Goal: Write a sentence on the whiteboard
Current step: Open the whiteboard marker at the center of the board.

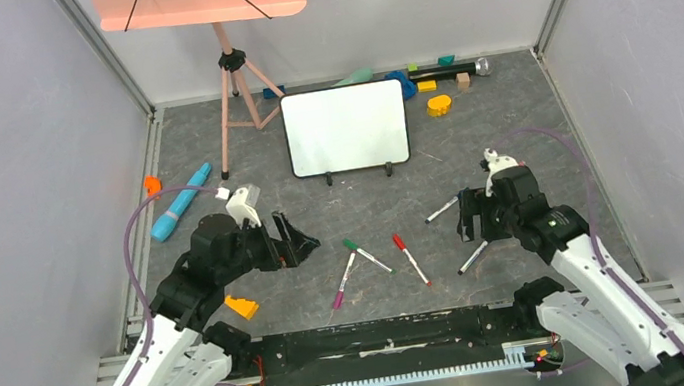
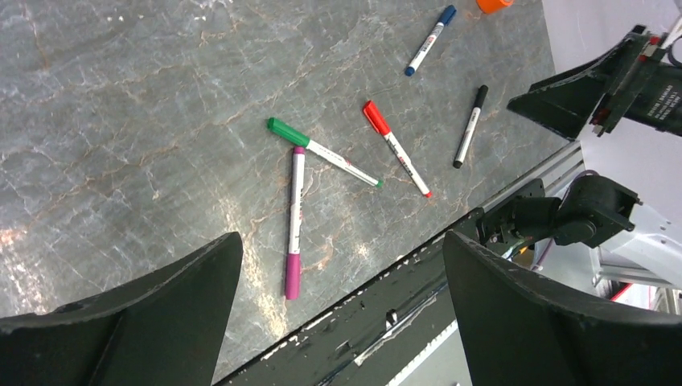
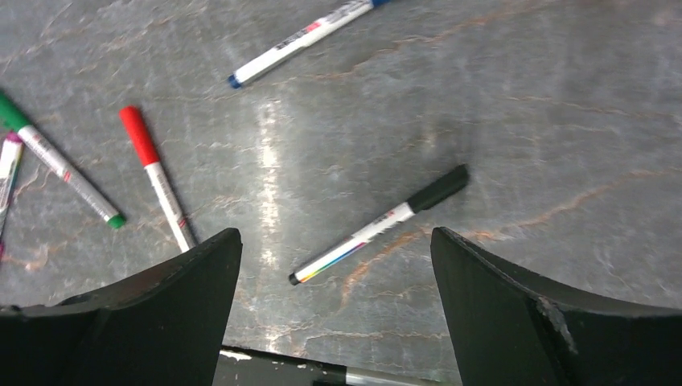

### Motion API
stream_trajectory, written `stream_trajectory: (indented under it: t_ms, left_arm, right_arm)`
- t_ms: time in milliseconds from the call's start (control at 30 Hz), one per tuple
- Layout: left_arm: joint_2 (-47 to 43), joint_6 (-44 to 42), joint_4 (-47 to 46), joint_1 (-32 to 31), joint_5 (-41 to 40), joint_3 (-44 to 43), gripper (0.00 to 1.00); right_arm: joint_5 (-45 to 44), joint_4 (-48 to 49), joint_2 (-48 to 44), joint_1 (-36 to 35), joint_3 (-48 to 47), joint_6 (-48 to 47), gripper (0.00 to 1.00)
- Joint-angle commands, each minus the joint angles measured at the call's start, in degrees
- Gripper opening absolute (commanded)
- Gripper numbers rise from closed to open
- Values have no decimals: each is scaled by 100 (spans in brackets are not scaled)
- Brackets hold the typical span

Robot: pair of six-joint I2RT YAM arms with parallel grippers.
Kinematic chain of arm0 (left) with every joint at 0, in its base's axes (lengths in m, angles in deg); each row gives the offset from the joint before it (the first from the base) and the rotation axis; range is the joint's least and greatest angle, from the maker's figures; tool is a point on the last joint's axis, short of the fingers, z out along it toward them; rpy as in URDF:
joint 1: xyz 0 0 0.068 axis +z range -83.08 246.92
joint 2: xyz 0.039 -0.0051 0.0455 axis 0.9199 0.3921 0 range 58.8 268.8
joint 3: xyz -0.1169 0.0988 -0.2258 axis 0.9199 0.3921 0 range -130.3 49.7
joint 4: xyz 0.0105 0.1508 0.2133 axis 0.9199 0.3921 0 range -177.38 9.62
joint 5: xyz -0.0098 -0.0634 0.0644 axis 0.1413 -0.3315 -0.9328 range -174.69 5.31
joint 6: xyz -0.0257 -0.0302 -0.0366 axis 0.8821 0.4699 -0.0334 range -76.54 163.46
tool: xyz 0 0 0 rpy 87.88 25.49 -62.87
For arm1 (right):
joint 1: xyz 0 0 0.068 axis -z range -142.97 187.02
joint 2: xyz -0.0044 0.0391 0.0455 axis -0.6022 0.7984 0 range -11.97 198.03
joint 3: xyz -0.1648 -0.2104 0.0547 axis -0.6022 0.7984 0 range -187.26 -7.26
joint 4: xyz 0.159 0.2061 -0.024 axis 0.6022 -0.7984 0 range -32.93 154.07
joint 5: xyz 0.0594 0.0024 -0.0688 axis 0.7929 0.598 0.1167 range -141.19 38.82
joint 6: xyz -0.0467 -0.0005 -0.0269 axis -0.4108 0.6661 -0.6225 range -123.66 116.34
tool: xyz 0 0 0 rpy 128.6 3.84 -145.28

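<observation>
I see glossy white rectangular whiteboard [image 1: 346,128] upright, far centre; left gripper [image 2: 342,241] spread near purple-capped white marker [image 2: 294,221]; right gripper [image 3: 336,237] spread above black-capped white marker [image 3: 382,223].

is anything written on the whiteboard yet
No, the whiteboard shows a plain white face with no marker strokes on it in the top view.
</observation>
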Motion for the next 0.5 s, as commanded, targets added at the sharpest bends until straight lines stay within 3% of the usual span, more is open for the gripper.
stream_trajectory:
  t_ms: [0,267,467]
  left_arm:
    - [122,-578,-489,-2,249,58,100]
    - [277,-600,-384,0,260,29,100]
    - [168,-589,-276,1,-153,73,100]
  right_arm:
    - [671,586,267,-303,-170,-325,89]
    - [25,1115,950,-1638,-428,-123,85]
    - [-699,1827,1761,-3422,-607,578,84]
